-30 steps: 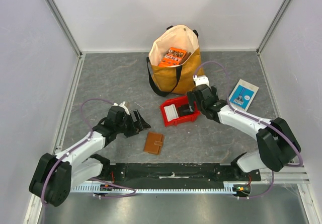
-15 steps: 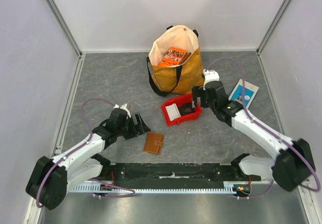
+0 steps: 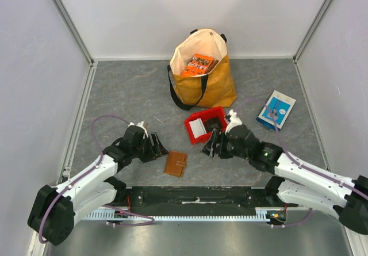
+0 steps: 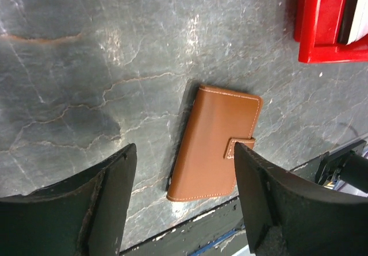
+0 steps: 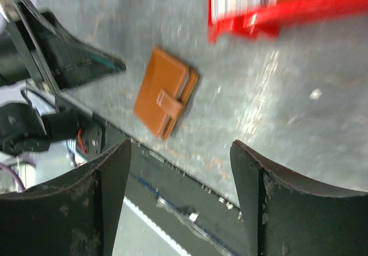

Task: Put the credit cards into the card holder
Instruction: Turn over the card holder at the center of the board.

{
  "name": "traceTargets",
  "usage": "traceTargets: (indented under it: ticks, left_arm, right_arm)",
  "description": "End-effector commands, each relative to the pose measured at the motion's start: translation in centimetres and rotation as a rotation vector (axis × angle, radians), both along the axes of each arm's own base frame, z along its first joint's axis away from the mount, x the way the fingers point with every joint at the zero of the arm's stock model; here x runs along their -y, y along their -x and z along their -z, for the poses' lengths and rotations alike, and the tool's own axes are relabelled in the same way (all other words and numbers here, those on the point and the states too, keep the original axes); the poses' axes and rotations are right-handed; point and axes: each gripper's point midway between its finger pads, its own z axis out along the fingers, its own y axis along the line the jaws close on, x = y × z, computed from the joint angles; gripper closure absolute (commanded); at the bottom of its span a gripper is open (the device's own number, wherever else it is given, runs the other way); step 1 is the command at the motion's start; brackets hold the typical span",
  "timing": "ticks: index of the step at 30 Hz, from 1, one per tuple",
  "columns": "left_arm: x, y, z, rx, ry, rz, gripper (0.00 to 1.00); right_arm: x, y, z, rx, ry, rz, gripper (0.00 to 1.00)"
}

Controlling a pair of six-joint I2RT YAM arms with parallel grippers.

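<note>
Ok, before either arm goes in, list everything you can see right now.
card holder: one, brown, closed, flat on the table between the grippers
credit cards: stack, count unclear, white, in the red bin
red bin: one, mid-table
tote bag: one, mustard, behind the bin
orange packet: one, inside the bag
box: one, blue-and-white, right side
left gripper: open, empty
right gripper: open, empty

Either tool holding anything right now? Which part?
Nothing held. Left tool and right tool are both open and empty; the card holder lies closed, untouched.
</note>
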Motion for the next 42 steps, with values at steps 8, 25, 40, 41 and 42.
traceTargets:
  ticks: [8, 25, 40, 41, 42]
  left_arm:
    - [1.8, 1.3, 2.1, -0.063, 0.047, 0.032, 0.39]
    - [3.4, 4.5, 4.5, -0.116, 0.028, 0.067, 0.65]
    - [-1.3, 0.8, -2.1, 0.072, -0.096, -0.189, 0.44]
    - [-1.4, 0.6, -2.4, 0.072, -0.096, -0.198, 0.44]
    - [-1.5, 0.5, -2.7, 0.074, -0.095, -0.208, 0.44]
  right_arm:
    - [-6.1, 4.6, 6.8, -0.178, -0.168, 0.053, 0.31]
    - [-11.3, 4.2, 11.1, -0.196, -0.117, 0.050, 0.69]
    - [-2.8, 1.4, 3.7, 0.491, 0.701, -0.263, 1.00]
    - [-2.6, 1.7, 4.2, 0.529, 0.779, -0.285, 1.00]
    - [-2.8, 2.3, 4.5, 0.575, 0.840, -0.317, 1.00]
